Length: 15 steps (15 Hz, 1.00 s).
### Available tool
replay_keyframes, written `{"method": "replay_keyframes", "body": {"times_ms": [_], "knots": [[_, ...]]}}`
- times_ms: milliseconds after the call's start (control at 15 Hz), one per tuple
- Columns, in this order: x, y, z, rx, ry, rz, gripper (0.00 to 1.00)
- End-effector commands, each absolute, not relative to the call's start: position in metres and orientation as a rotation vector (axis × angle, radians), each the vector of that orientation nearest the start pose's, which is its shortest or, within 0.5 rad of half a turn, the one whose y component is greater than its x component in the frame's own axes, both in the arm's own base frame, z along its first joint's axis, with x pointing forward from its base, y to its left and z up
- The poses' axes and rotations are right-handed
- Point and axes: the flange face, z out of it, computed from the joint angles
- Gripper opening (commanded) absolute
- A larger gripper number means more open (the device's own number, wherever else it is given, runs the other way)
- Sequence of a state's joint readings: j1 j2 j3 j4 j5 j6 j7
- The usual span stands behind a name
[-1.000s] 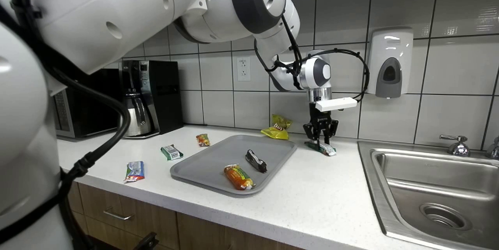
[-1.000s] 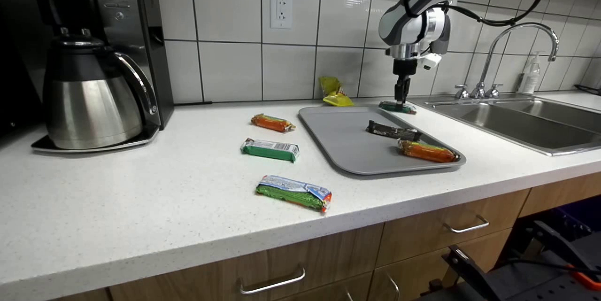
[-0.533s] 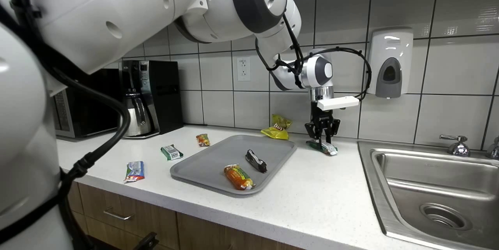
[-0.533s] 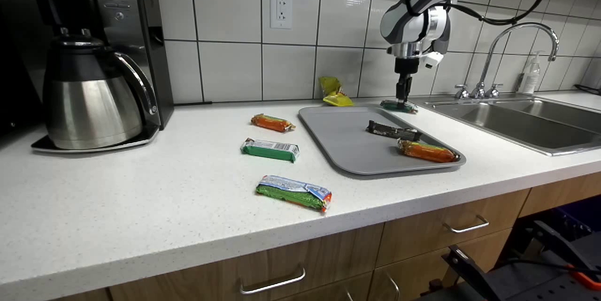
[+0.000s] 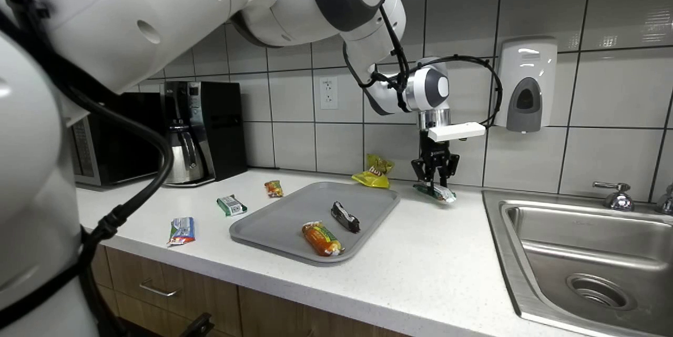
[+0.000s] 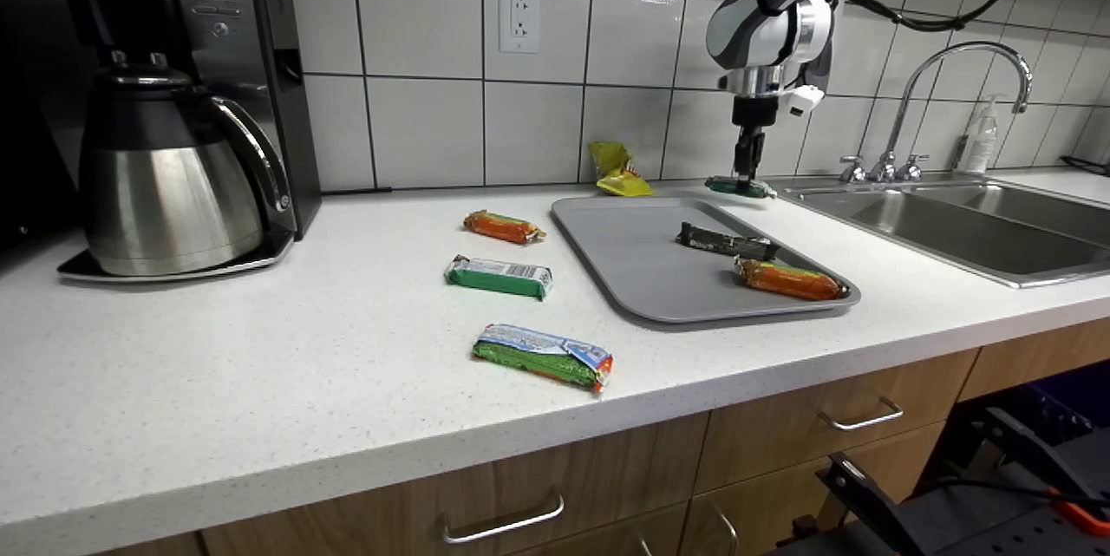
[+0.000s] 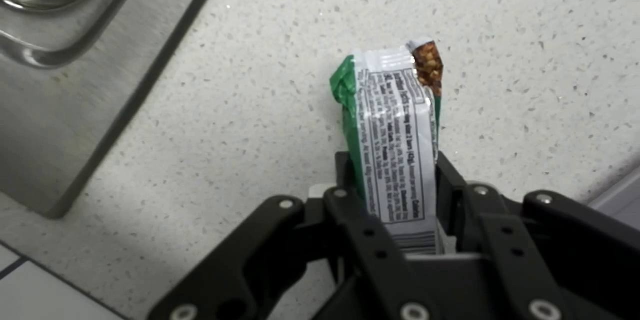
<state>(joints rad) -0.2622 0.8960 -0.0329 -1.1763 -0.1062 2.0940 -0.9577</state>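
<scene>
We judge the grasp done, the release not: our black two-fingered gripper (image 6: 747, 174) pinches a green-and-white glossy-wrapped oblong bar (image 7: 395, 145) beside the grey plastic tray (image 6: 633, 252), which bears a slim black packet (image 6: 724, 242) and a plump orange packet (image 6: 791, 280)

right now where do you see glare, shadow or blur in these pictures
Wrist view: bold print on the held bar reads, finest lines turn soft, and the sink glints; both exterior views: bright reflections on the wall tiles; in an exterior view: soft shadow under the near edge of the tray.
</scene>
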Motion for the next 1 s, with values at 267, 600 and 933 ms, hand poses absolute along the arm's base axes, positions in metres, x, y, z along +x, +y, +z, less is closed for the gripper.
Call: {"method": "replay_keyframes", "body": {"times_ms": [267, 600, 933], "knots": [[0.703, -0.195, 0.270, -2.994, -1.200, 0.095, 0.14], [0.683, -0.174, 0.269, -2.973, -1.226, 0.105, 0.14], [0.661, -0.153, 0.267, -2.945, -1.247, 0.124, 0.14]]}}
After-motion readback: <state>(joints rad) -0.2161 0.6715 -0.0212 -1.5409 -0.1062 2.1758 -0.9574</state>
